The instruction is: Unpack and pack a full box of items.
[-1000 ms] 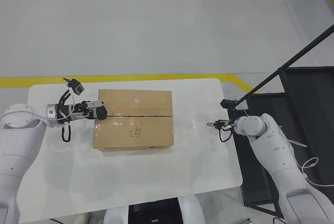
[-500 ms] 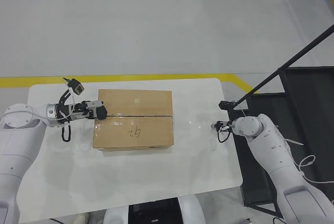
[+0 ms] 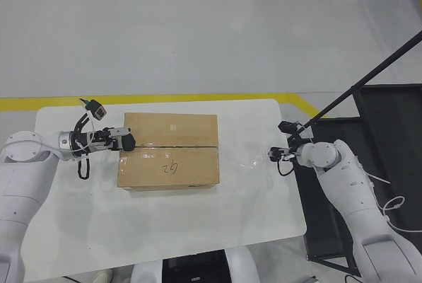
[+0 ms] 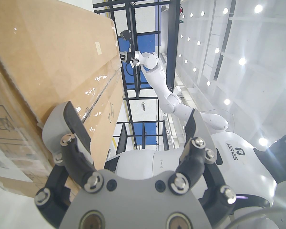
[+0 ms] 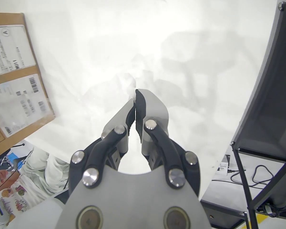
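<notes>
Top view shows a brown cardboard box [image 3: 170,150] lying on the middle of a white table [image 3: 253,205]. Its flaps are closed, a strip of clear tape [image 3: 175,146] runs along the middle seam, and a handwritten mark sits on its near half.

The left gripper [image 3: 126,139] is at the left end of the box, level with the taped seam. Its jaws are spread apart and grasp nothing. In the left wrist view one finger [image 4: 74,125] rests against the top edge of the box right beside the seam. The other finger [image 4: 195,129] stands free in the air, off the box.

The right gripper [image 3: 273,153] hangs over the bare right part of the table, well apart from the right end of the box and near the table's right edge. In the right wrist view its jaws are pressed together, pad against pad. A faint clear film [image 5: 130,89] shows at the fingertips, and I cannot tell whether it is pinched between them. White printed labels [image 5: 4,48] cover the right end of the box.

A black metal rack [image 3: 387,127] stands just right of the table. A yellow line [image 3: 27,104] crosses the floor along the table's far side.
</notes>
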Available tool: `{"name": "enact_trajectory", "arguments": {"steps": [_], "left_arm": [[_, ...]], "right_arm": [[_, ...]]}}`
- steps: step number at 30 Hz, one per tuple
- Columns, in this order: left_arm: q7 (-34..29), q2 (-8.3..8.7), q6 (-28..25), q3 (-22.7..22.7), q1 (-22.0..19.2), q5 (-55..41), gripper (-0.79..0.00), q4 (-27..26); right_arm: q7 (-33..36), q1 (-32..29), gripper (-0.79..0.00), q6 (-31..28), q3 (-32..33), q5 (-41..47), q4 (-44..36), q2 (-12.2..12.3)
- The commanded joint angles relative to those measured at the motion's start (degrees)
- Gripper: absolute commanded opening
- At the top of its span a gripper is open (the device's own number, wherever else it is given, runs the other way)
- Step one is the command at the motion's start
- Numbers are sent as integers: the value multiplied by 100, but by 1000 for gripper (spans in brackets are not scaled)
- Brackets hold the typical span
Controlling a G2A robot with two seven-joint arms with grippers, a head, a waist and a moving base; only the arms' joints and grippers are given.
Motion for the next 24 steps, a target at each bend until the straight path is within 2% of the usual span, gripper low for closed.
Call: {"name": "enact_trajectory", "arguments": {"steps": [1,8,14,19,24], "left_arm": [[0,0,0,0,0,0,0,0],[0,0,0,0,0,0,0,0],[0,0,0,0,0,0,0,0],[0,0,0,0,0,0,0,0],[0,0,0,0,0,0,0,0]], "right_arm": [[156,-59,-785,-76,161,99,-173,50],[1002,-341,-785,-400,923,1459,-821,210],[1728,-476,-785,-326,1419,2769,-1505,304],[2104,-467,-785,-115,1518,3641,-2105,331],[2195,-336,-785,28,1317,4218,-2538,314]]}}
